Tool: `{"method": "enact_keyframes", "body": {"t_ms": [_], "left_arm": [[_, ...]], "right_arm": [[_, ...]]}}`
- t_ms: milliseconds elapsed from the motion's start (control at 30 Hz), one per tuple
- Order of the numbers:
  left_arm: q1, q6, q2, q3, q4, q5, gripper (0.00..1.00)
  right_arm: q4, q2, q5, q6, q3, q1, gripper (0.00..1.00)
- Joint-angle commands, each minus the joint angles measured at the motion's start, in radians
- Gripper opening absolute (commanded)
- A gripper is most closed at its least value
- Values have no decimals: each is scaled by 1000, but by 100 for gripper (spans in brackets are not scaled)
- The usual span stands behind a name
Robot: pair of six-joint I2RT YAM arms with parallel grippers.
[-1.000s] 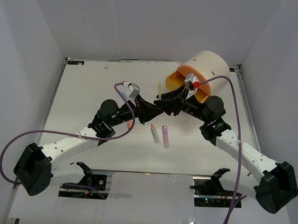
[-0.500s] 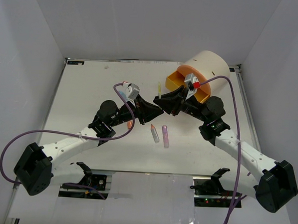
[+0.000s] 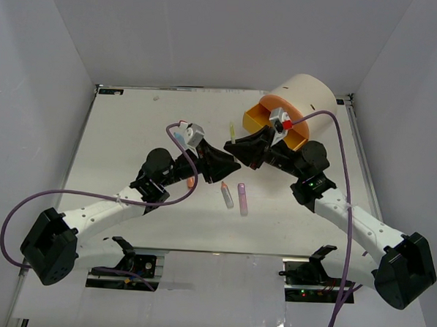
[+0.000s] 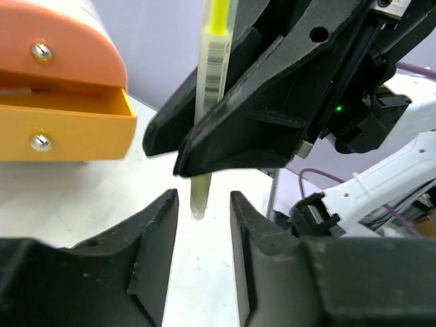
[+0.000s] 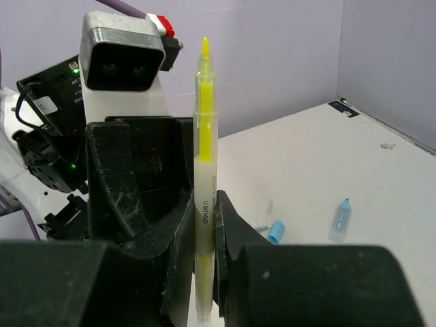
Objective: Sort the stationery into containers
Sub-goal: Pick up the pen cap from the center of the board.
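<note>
White table (image 3: 132, 130): blue caps (image 5: 338, 219) beyond yellow pen (image 5: 204, 170).

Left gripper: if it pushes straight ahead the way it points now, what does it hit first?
The yellow highlighter: its lower end stands between the open fingers of the left gripper. Right behind it, the right gripper is shut on the barrel and would likely be hit next; depth is unclear.

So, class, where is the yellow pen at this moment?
In the top view the yellow pen stands roughly upright just left of the cream cylinder, clamped in the right gripper. Its lower end sits between the left gripper's open jaws.
</note>
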Motion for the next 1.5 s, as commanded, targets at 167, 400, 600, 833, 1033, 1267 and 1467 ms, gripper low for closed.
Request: {"method": "enact_keyframes", "body": {"t_ms": [167, 400, 600, 833, 1033, 1267, 1467], "left_arm": [[-3, 11, -128, -19, -289, -209, 91], [15, -93, -174, 132, -959, -713, 98], [265, -204, -59, 248, -1281, -737, 98], [504, -210, 213, 323, -1343, -640, 98], [547, -227, 403, 483, -1414, -668, 94], [581, -256, 616, 649, -1505, -692, 79], [592, -287, 693, 722, -1538, -695, 67]], "right_arm": [[-164, -71, 141, -165, 8, 2, 8], [-377, -140, 348, -288, -21, 2, 8], [-472, -179, 465, -302, -64, 2, 8], [-486, -205, 466, -299, -98, 2, 8], [-489, -231, 460, -287, -113, 4, 8], [-486, -258, 463, -277, -130, 2, 8], [-480, -271, 471, -273, -136, 4, 8]]}}
